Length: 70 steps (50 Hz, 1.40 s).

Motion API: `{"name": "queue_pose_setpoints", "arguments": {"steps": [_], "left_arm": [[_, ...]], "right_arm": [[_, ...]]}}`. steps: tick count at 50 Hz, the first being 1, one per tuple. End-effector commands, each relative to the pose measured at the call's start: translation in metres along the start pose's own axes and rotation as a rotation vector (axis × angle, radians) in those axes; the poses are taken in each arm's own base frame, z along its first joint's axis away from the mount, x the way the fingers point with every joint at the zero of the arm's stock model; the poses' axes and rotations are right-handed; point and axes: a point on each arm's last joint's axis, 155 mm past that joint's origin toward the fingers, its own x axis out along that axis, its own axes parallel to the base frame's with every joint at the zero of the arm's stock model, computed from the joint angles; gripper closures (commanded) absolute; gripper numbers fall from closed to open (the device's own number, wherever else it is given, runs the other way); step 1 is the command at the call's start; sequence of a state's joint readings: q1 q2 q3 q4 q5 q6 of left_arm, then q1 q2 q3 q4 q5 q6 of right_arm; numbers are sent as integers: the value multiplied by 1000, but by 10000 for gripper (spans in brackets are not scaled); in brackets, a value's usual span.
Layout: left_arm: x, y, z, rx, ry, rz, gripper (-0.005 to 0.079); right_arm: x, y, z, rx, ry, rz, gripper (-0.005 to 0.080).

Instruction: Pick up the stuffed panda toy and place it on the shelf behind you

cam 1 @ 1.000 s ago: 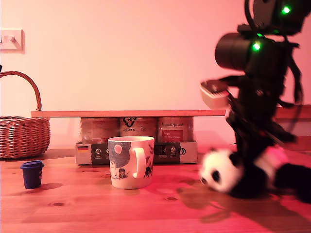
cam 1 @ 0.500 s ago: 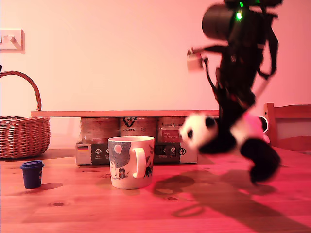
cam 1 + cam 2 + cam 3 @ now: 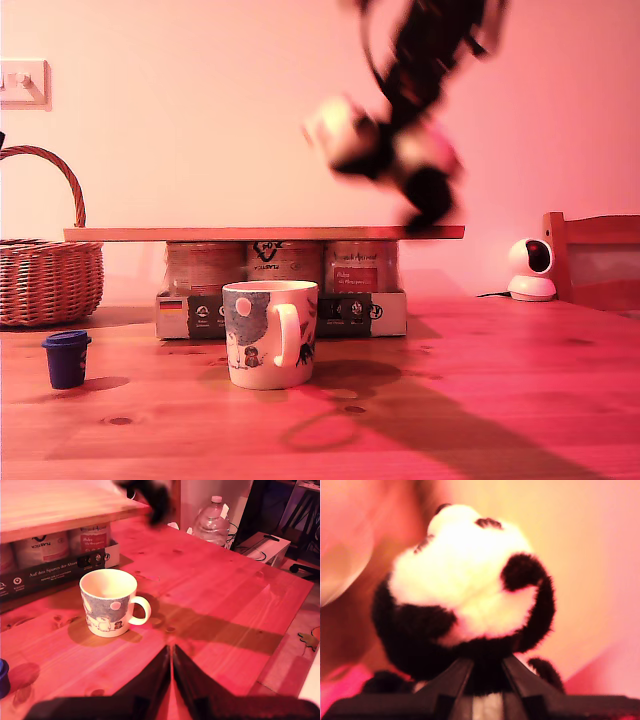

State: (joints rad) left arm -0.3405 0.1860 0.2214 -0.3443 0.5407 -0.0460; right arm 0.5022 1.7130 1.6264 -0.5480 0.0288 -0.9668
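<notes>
The soft black-and-white plush panda toy (image 3: 385, 160) is being held in the air above the long, thin plank shelf of light wood (image 3: 264, 233), near that shelf's end at the exterior view's right, and is being shown blurred in that view. It is being gripped by the second tool (image 3: 482, 672), whose jaws are pressed into the dark fur at the toy's lower body. The first tool (image 3: 171, 661) is being kept low over the knotty wooden tabletop (image 3: 215, 605), its jaws closed together with nothing between them, facing the white ceramic mug with a painted pattern (image 3: 110, 602).

A release is judged risky here. The toy is being carried close to the plank's end, so it could be let go partly off the edge and roll down. The hanging black leg could also be caught on the plank, and the plank, resting only on jars in a cardboard tray (image 3: 280, 312), could be knocked askew.
</notes>
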Motion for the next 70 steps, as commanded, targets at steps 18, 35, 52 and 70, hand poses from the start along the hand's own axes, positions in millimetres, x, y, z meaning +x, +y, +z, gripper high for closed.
{"name": "queue_pose_setpoints", "arguments": {"steps": [18, 35, 52, 70], "left_arm": [[-1, -1, 5, 9, -10, -4, 763], [-1, -2, 5, 8, -9, -5, 763], [-1, -2, 5, 9, -10, -8, 763], [-1, -3, 6, 10, -12, -12, 763]], "right_arm": [[-6, -57, 46, -31, -198, -209, 702], [23, -81, 56, -20, -267, -305, 702], [54, -83, 35, 76, -221, -251, 702], [60, -77, 26, 80, -223, -203, 512]]}}
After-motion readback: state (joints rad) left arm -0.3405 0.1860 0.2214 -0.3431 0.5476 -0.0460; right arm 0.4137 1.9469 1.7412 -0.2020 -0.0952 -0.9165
